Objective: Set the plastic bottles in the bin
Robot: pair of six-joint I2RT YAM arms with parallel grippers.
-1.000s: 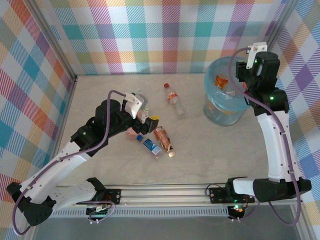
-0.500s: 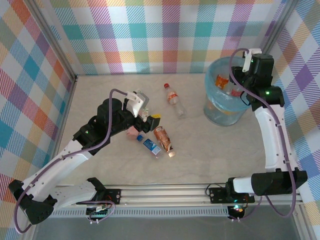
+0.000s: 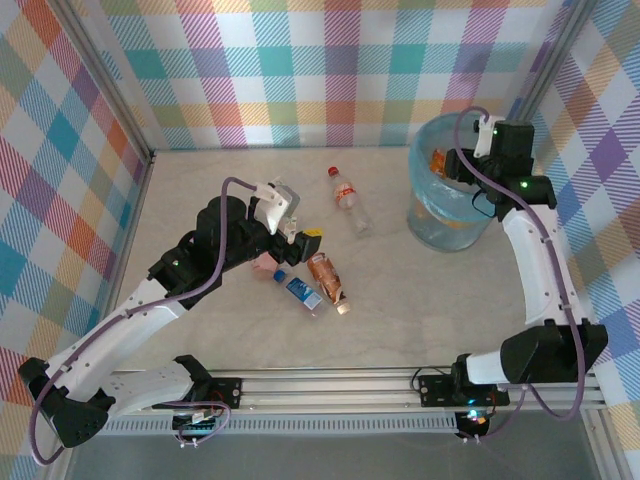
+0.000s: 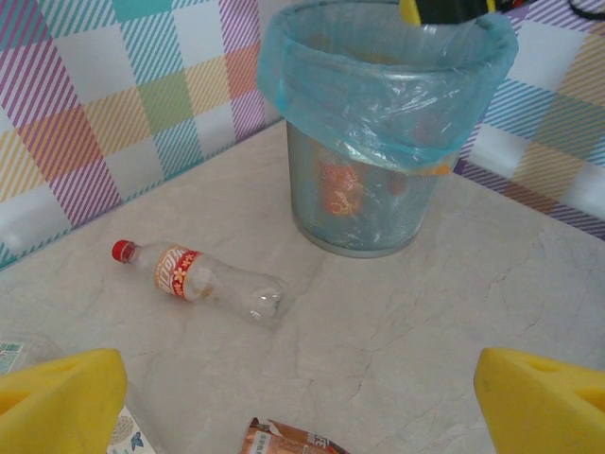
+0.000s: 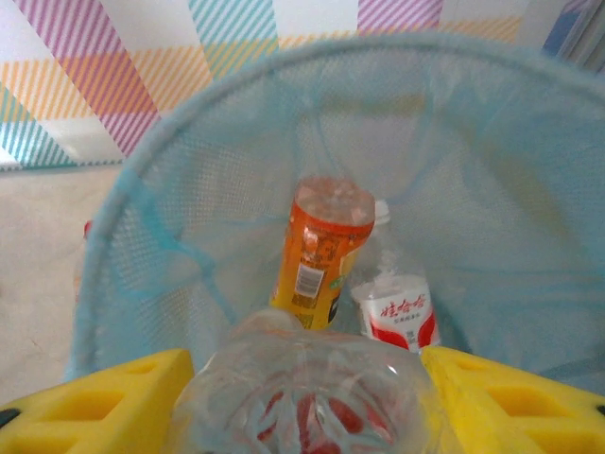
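Left end effector (image 4: 301,397): released. Its yellow fingers (image 4: 57,397) stand wide apart with nothing between them, and it hovers over the middle-left of the surface (image 3: 420,300), above a cluster of bottles.

Right end effector (image 5: 304,392): clenched on the gripped bottle (image 5: 284,374), a clear one seen end-on between the two yellow fingers. It is positioned over the mouth of the bin (image 3: 448,222), inside the rim line.

Bin: upright at the far right of the surface, near the right wall, lined with a light-blue bag. Inside it are an orange bottle (image 5: 317,251), leaning, and just to its right a white-and-red labelled bottle (image 5: 397,310). The two touch or nearly touch.

On the surface:
- The red-capped bottle (image 3: 348,198) is clear and lies on its side, far of centre and left of the bin, well apart from it.
- The copper bottle (image 3: 328,280) lies on its side near the centre.
- The blue-labelled bottle (image 3: 298,290) lies just left of the copper one.
- A pink item (image 3: 263,262) lies to the left of those two, partly hidden by the left arm, so I cannot tell its kind.
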